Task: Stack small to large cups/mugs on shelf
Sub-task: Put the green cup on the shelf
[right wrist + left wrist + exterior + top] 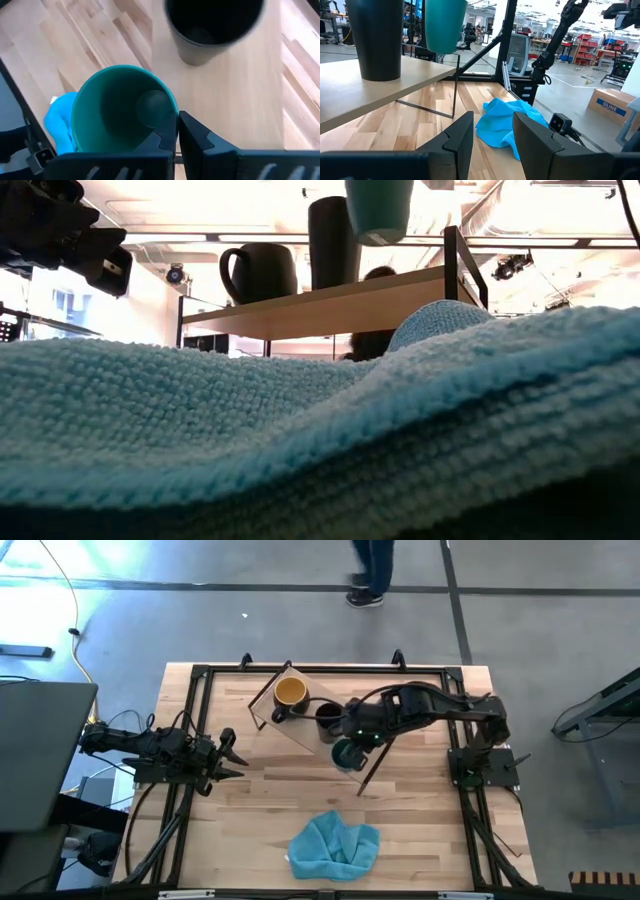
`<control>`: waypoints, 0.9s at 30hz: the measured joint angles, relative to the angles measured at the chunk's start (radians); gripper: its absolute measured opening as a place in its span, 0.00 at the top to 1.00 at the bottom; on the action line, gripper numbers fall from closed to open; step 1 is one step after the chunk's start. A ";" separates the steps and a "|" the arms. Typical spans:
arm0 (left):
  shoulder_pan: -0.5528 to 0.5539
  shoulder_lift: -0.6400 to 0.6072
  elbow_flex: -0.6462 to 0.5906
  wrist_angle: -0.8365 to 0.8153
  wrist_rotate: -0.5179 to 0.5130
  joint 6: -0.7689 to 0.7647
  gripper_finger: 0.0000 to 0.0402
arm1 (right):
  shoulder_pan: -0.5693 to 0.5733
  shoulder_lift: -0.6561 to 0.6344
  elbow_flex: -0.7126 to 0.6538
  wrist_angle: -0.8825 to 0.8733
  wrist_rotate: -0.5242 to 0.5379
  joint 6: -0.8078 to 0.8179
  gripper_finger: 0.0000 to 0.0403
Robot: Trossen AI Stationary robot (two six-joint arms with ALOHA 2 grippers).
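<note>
While pinched by its rim in the right end effector (177,131), green cup (122,107) hangs above shelf (235,95), beside black cup (212,27).

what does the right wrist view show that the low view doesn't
Only the right wrist view looks down into the green cup, with the right tool pinching its rim, and into the black cup. Only the low view shows the mug on the shelf. Both show the green cup, the black cup and the teal cloth.
</note>
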 joint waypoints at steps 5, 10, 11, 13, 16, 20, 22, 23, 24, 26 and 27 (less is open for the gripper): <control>0.000 0.000 0.000 0.000 0.000 0.000 0.69 | 0.000 -0.046 -0.089 -0.001 0.001 0.016 1.00; 0.000 0.000 0.000 0.000 0.000 0.000 0.69 | -0.010 -0.081 -0.148 -0.001 0.004 0.018 1.00; 0.000 0.000 0.000 0.000 0.000 0.000 0.69 | -0.013 -0.086 -0.155 -0.001 0.005 0.017 1.00; 0.000 0.000 0.000 0.000 0.000 0.000 0.69 | -0.017 -0.092 -0.167 -0.003 0.005 0.015 1.00; 0.000 0.000 0.000 -0.001 0.000 0.000 0.69 | -0.017 -0.099 -0.168 0.000 0.016 0.012 1.00; 0.000 0.000 0.000 -0.001 0.000 0.000 0.69 | -0.018 -0.100 -0.168 0.000 0.034 0.004 1.00; 0.000 0.000 0.000 -0.001 0.000 0.000 0.69 | -0.023 -0.100 -0.168 -0.001 0.034 0.002 1.00; 0.000 0.000 0.000 -0.001 0.000 0.000 0.69 | -0.024 -0.100 -0.168 0.000 0.035 0.002 1.00; 0.000 0.000 0.000 0.000 0.000 0.000 0.69 | -0.025 -0.100 -0.168 0.000 0.036 0.001 1.00; 0.000 0.000 0.000 -0.001 0.000 -0.004 0.69 | -0.030 -0.100 -0.168 -0.001 0.038 -0.001 1.00; 0.000 0.000 0.000 -0.001 0.000 -0.008 0.69 | -0.032 -0.100 -0.168 -0.001 0.038 0.000 1.00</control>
